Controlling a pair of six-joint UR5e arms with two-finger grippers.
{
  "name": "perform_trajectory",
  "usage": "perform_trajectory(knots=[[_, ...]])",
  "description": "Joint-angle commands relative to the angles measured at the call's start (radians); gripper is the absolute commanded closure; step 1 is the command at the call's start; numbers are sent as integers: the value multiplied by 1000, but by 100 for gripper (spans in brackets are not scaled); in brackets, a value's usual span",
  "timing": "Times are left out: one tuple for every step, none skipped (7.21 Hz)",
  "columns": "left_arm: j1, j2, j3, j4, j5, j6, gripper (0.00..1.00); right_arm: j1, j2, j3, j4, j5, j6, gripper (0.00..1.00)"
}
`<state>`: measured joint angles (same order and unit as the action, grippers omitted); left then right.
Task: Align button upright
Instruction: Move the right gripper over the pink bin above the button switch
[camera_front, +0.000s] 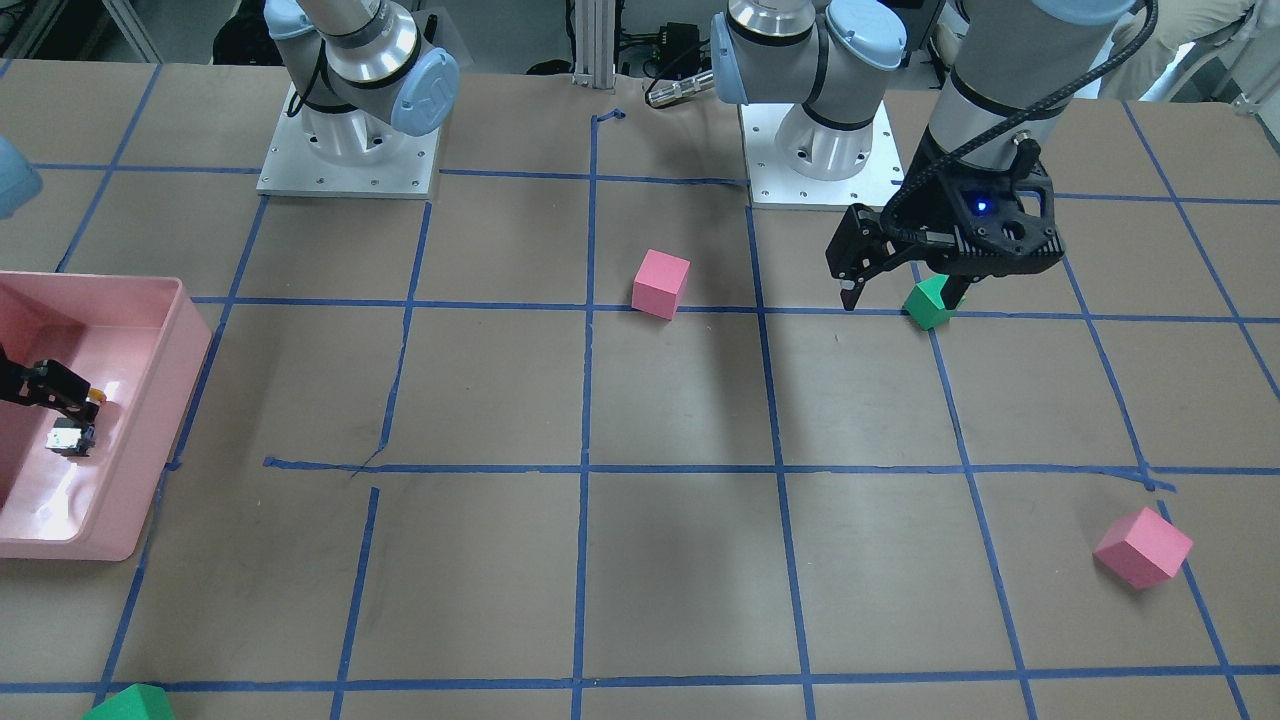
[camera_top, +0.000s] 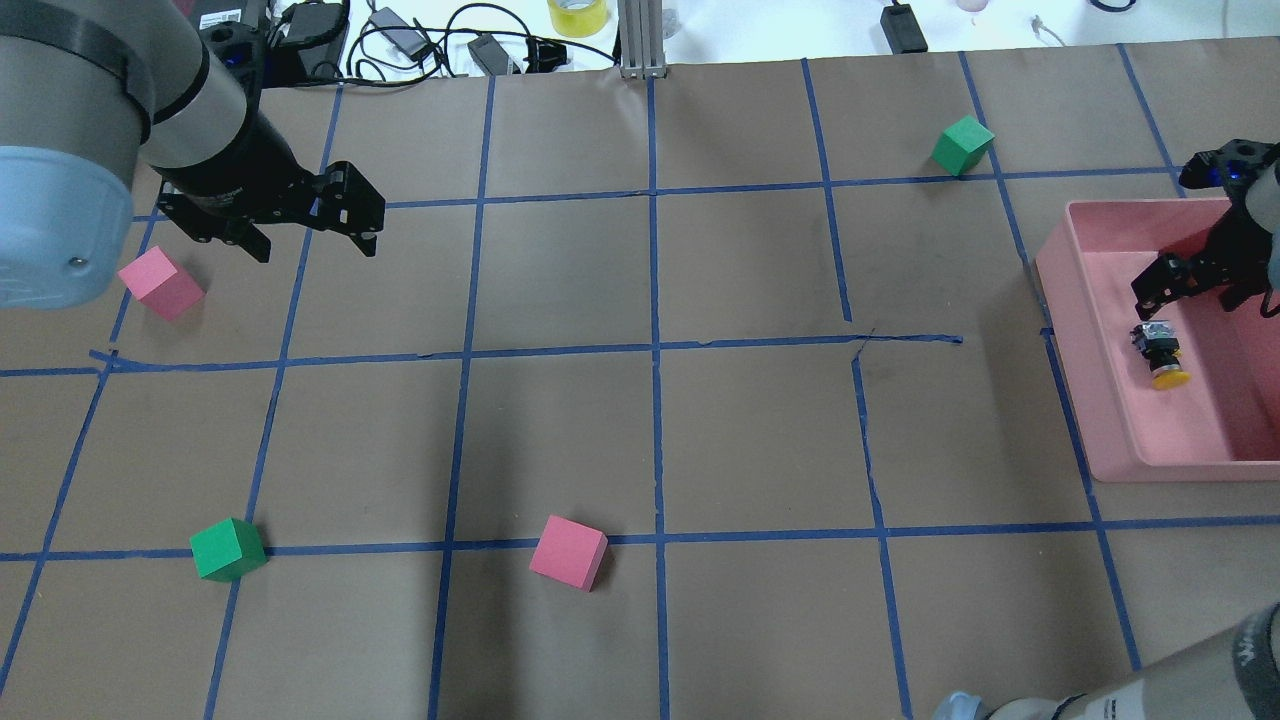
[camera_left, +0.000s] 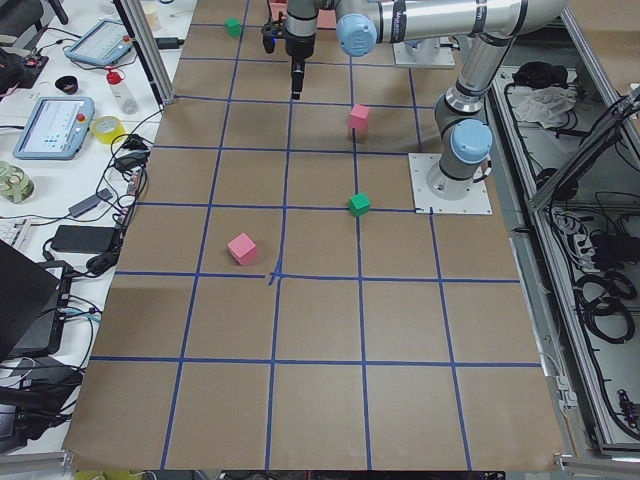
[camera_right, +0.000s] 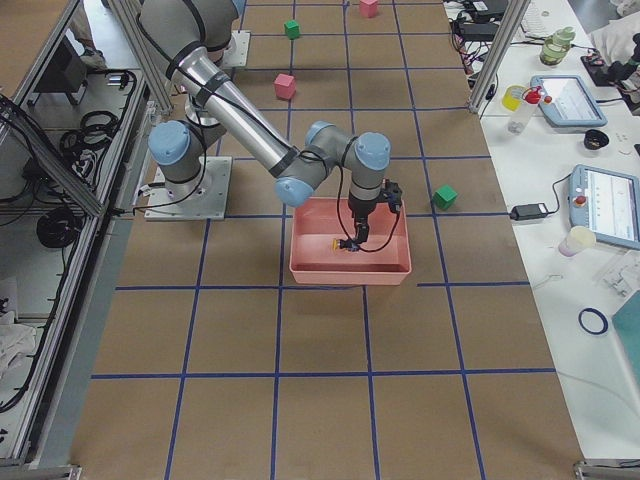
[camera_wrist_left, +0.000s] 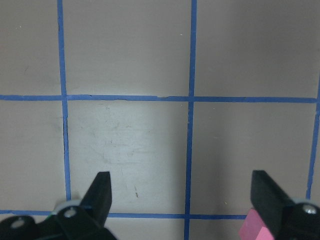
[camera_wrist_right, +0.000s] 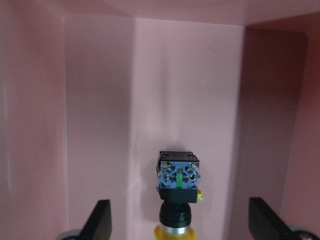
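Observation:
The button (camera_top: 1160, 352) lies on its side on the floor of the pink bin (camera_top: 1078, 330), with its yellow cap toward the robot. In the right wrist view, the button (camera_wrist_right: 178, 187) shows its blue base block end-on, with the black body and yellow cap below. My right gripper (camera_top: 1200, 295) hangs over it inside the bin, open. Its fingers (camera_wrist_right: 100, 220) stand wide on either side and do not touch the button. My left gripper (camera_top: 315, 245) is open and empty, held above the table at the far left.
Two pink cubes (camera_top: 160, 283) (camera_top: 568, 552) and two green cubes (camera_top: 228, 549) (camera_top: 963, 145) sit on the taped grid. One green cube (camera_front: 928, 303) is nearer to me than my left gripper. Cables and a yellow tape roll (camera_top: 577, 15) lie past the far edge.

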<state>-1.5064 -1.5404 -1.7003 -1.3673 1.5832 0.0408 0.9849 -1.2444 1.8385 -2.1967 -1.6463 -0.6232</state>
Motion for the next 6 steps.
perform_trajectory(knots=[[0, -1, -5, 1, 1, 5, 0, 0, 35, 2, -41, -3, 0, 4], [0, -1, -4, 5, 0, 5, 0, 0, 42, 4, -44, -6, -1, 4], [0, -1, -4, 7, 0, 5, 0, 0, 57, 4, -44, -1, 0, 4], [0, -3, -7, 10, 0, 5, 0, 0, 92, 4, -46, 0, 0, 4], [0, -3, -7, 11, 0, 5, 0, 0, 95, 4, -46, -1, 0, 4], [0, -7, -6, 16, -2, 5, 0, 0, 99, 5, -44, 2, 0, 4]])
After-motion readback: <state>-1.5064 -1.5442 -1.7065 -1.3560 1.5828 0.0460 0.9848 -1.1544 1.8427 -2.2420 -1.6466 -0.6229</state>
